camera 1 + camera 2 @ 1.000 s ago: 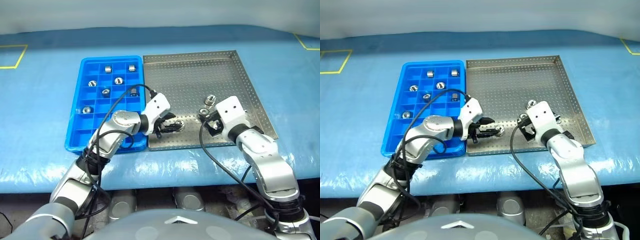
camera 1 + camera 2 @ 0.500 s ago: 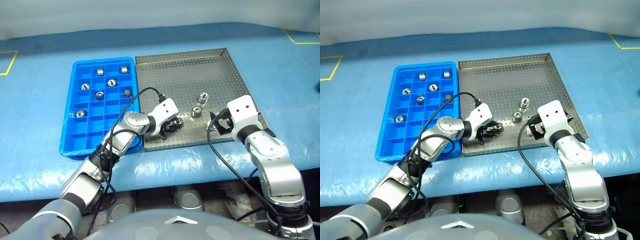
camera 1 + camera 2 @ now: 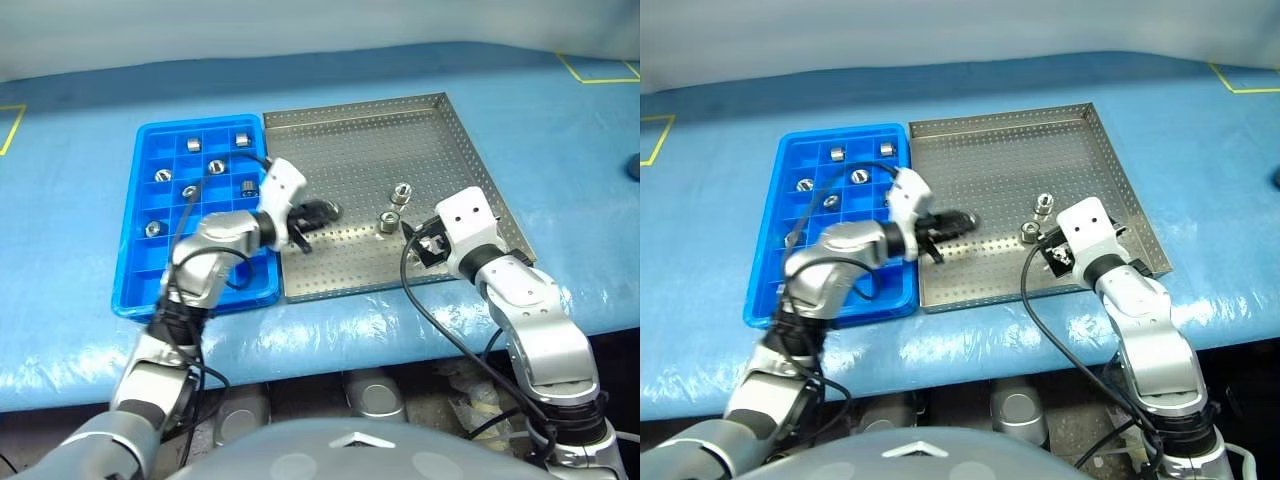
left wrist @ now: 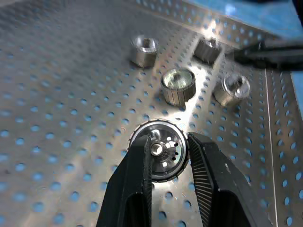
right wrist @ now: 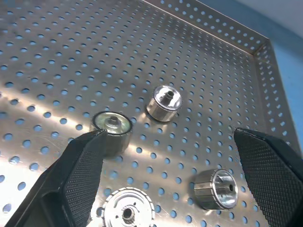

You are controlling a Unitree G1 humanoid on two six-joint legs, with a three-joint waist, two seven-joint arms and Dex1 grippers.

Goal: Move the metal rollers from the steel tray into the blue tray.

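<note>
1. We work over a bench (image 3: 560, 130) covered in blue sheeting, with the two trays side by side and touching at their long edges.

2. At the left, the blue tray (image 3: 150, 290) already has several metal rollers (image 3: 217, 166) in its far compartments; the near ones look empty, so there is room to drop.

3. Next, our left gripper (image 4: 168, 163) has its jaws clamped on a toothed roller (image 4: 161, 150), hanging over the steel tray (image 3: 440, 110) near its left edge. The hold is on the rim only, and a round toothed part may twist or slip out if the arm swings quickly.

4. In our judgement the carry to the blue tray crosses both raised rims; too low a path could knock the part loose, dropping it back onto the perforated floor or onto the bench.

5. A release over a divider instead of a cell might let the roller bounce into a neighbour's compartment or out of the tray.

6. Further right, a cluster of rollers (image 5: 163, 101) stands in the steel tray, close together.

7. At the right, our right gripper (image 5: 170, 156) hovers above that cluster with its jaws wide apart and nothing between them. Descending there could nudge one roller into another, or catch two at once.
</note>
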